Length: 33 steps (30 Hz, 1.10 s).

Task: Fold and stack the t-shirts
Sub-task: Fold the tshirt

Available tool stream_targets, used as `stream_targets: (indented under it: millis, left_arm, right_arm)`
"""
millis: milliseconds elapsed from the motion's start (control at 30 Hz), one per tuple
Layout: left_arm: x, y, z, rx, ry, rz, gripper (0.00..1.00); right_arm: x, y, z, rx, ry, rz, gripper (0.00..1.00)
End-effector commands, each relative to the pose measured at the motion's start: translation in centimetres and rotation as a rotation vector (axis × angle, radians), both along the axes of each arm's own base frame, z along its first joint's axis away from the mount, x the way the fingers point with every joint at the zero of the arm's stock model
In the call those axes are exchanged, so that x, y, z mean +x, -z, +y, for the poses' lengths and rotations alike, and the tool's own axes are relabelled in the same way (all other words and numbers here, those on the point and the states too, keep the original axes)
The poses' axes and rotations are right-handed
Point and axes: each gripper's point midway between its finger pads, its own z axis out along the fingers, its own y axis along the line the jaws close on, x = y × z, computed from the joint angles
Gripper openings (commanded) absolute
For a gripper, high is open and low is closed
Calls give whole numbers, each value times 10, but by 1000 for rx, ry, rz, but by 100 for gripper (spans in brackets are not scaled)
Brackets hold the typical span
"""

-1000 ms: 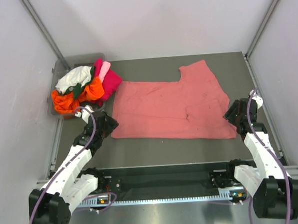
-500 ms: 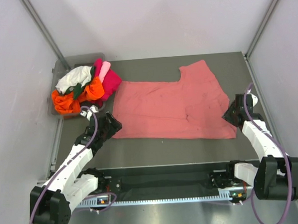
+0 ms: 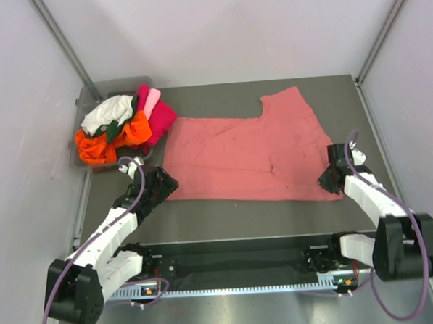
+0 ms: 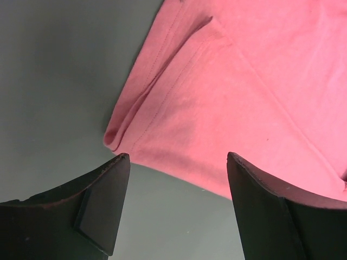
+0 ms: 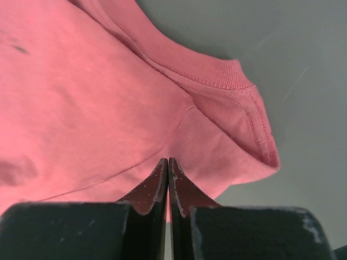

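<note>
A dusty salmon-pink t-shirt (image 3: 252,153) lies folded in half on the dark table. My left gripper (image 3: 167,185) hovers open at its near left corner. In the left wrist view that gripper (image 4: 178,158) straddles the shirt's (image 4: 244,81) near hem, with nothing between its fingers. My right gripper (image 3: 326,179) is at the near right corner. In the right wrist view it (image 5: 168,160) is shut, its tips pressed together on the shirt (image 5: 81,97) where creases meet, beside the ribbed collar edge (image 5: 217,76). More t-shirts (image 3: 120,127), orange, magenta, white, light pink and dark green, are heaped at the back left.
The heap sits in a clear bin (image 3: 89,92) at the table's back left corner. Grey walls and metal frame posts (image 3: 61,39) close in the sides. Bare table (image 3: 234,215) shows between the shirt and the arm bases.
My right gripper has moved in to the shirt's near right corner and gone from open to shut. The left gripper has crept right toward the near left corner.
</note>
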Motion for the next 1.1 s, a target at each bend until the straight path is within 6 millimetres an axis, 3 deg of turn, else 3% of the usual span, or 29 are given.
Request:
stream_targets:
  millis: [0,167,200,333,500,800,1067]
  left_arm:
    - [14,-9,-2,-3,-8,-48,77]
    - [16,-6,-5,1,8,-33,77]
    - [16,-6,-7,0,21,-30,77]
    - [9,-5,-17,26,64,-33,77]
    - [2,5,-19,40,83,-1,77]
    - [5,5,-17,104,117,9,79]
    - [42,-56,-21,145,117,-119,84]
  right_arm:
    - [3,21,7,27,10,68,0]
    - [5,37,-9,-15,81,137,0]
    - [3,42,-24,-13,137,167,0]
    - [7,47,-50,6,201,171,0]
    - [20,30,-77,-63,249,135,0]
    - [47,-9,-86,-86,182,12,0]
    - [76,-60,-79,-144,110,-117,9]
